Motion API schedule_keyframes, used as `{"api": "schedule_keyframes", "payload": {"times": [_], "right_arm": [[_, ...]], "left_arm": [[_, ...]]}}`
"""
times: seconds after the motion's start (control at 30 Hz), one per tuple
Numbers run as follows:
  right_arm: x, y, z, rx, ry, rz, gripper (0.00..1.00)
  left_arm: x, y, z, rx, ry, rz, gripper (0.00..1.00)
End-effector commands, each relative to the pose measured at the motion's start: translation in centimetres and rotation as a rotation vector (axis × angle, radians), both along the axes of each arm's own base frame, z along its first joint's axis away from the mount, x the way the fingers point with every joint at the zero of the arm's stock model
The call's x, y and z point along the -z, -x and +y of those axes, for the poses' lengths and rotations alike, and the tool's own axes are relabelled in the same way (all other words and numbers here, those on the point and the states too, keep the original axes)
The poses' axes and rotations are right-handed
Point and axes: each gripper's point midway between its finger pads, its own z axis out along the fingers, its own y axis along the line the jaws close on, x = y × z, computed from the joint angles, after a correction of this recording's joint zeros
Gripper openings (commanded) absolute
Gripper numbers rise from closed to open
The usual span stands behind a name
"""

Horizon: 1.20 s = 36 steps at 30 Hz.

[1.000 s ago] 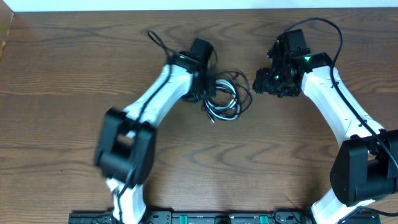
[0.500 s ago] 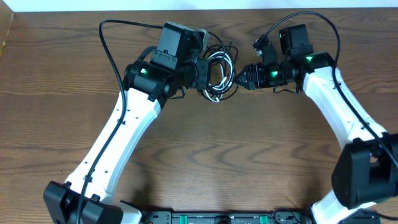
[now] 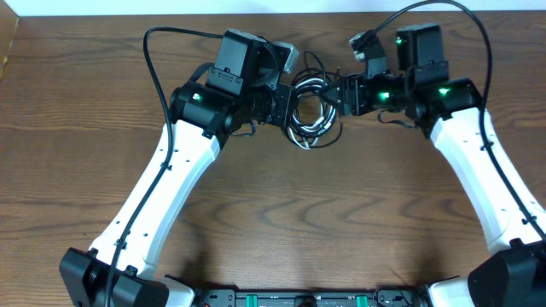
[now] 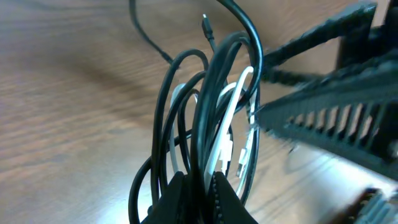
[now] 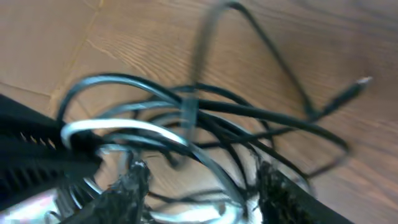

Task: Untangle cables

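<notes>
We see both arms bent inward at a looped bundle of thin black and white cables [image 3: 309, 117]. The left gripper [image 4: 198, 186] clamps strands; the right gripper [image 5: 200, 182] holds its fingers apart.

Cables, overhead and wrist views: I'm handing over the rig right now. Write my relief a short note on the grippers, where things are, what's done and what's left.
Left gripper: shut on the cables, pinching black and white strands together.
Right gripper: open, with a finger on either side of the same bundle, not yet closed.
Cables: one tangled bunch between the two grippers. A black plug end trails free.
Done: the bundle is gripped on one side.
Left: nothing is separated yet. The likely next move is to close the right gripper on one strand and draw it out.
</notes>
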Motion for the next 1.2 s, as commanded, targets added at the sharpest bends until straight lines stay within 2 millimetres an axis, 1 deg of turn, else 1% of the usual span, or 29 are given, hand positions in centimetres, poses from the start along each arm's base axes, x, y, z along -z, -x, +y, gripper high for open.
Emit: {"api": "schedule_keyframes", "payload": {"times": [0.0, 0.07, 0.1, 0.13, 0.17, 0.33, 0.53, 0.7, 0.83, 0.93, 1.1, 1.17], "right_arm": [[0.0, 0.1, 1.5, 0.070, -0.020, 0.072, 0.50], [0.0, 0.4, 2.3, 0.066, -0.028, 0.081, 0.49], [0.0, 0.5, 3.1, 0.062, -0.039, 0.091, 0.48], [0.1, 0.5, 3.3, 0.072, -0.040, 0.101, 0.47], [0.6, 0.3, 3.2, 0.117, -0.030, 0.127, 0.46], [1.8, 0.1, 3.4, 0.143, -0.035, 0.183, 0.44], [2.6, 0.2, 4.5, 0.098, -0.068, 0.223, 0.44], [3.4, -0.2, 5.1, 0.089, -0.093, 0.253, 0.43], [3.4, -0.3, 6.1, 0.042, -0.139, 0.258, 0.42], [2.6, -0.4, 7.0, 0.005, -0.192, 0.251, 0.43], [1.9, -0.5, 7.6, -0.012, -0.227, 0.243, 0.43], [2.0, -0.6, 7.5, -0.006, -0.222, 0.242, 0.43]], "left_arm": [[-1.1, -0.1, -0.5, -0.076, 0.102, 0.074, 0.07], [-1.2, -0.3, -0.4, -0.111, 0.123, 0.094, 0.07], [-1.3, -0.4, -0.5, -0.119, 0.132, 0.096, 0.07], [-1.4, -0.4, -0.5, -0.122, 0.135, 0.096, 0.07], [-1.4, -0.4, -0.5, -0.133, 0.141, 0.104, 0.07], [-1.4, -0.4, -0.5, -0.140, 0.147, 0.112, 0.07], [-1.6, -0.6, -0.6, -0.162, 0.164, 0.122, 0.07], [-1.9, -0.9, -0.6, -0.195, 0.195, 0.140, 0.07], [-2.5, -0.9, -0.8, -0.166, 0.245, 0.150, 0.07], [-2.8, -1.1, -0.5, -0.168, 0.272, 0.164, 0.07], [-2.8, -1.5, 0.2, -0.189, 0.278, 0.168, 0.07], [-2.9, -1.5, 0.2, -0.200, 0.286, 0.176, 0.07]]}}
